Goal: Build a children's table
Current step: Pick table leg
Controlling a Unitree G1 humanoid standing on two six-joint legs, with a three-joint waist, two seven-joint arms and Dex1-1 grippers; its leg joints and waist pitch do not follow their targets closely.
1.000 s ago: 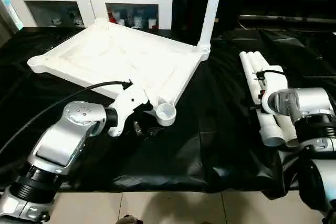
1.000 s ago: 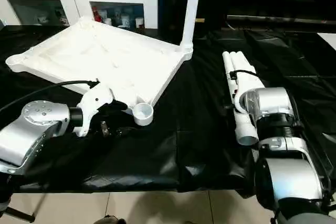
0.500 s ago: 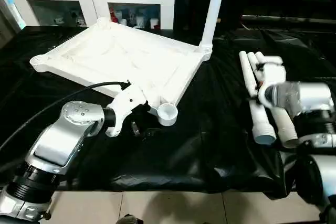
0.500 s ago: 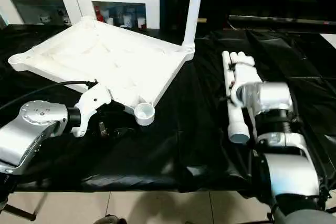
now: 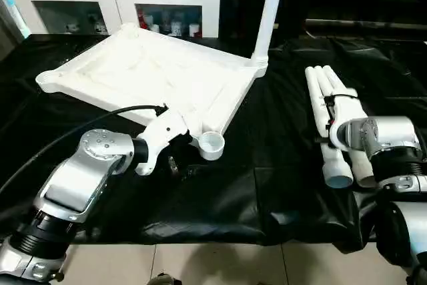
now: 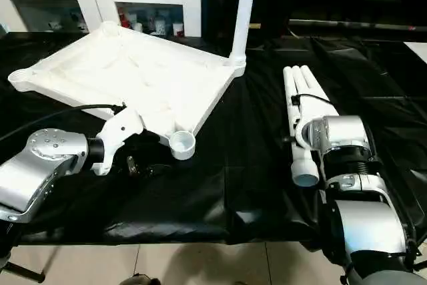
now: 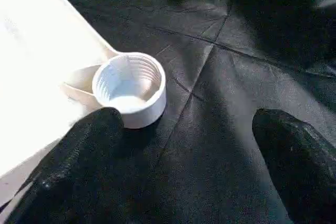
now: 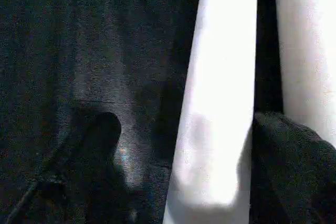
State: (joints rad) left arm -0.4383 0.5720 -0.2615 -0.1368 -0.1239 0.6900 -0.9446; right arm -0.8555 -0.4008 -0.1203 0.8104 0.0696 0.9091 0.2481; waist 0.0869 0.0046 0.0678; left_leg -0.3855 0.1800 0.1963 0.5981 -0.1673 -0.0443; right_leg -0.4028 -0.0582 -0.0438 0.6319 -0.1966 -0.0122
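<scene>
Your right tool straddles the leftmost loose leg, fingers spread, two more legs crowding its right. Your left tool gapes, released, at the top's near corner socket; bare black surface lies open between them.

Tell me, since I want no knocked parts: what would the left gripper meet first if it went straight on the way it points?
Probably the black cloth. The open left gripper points down at it, with the tabletop's threaded corner socket just beside one finger; depth is unclear.
</scene>
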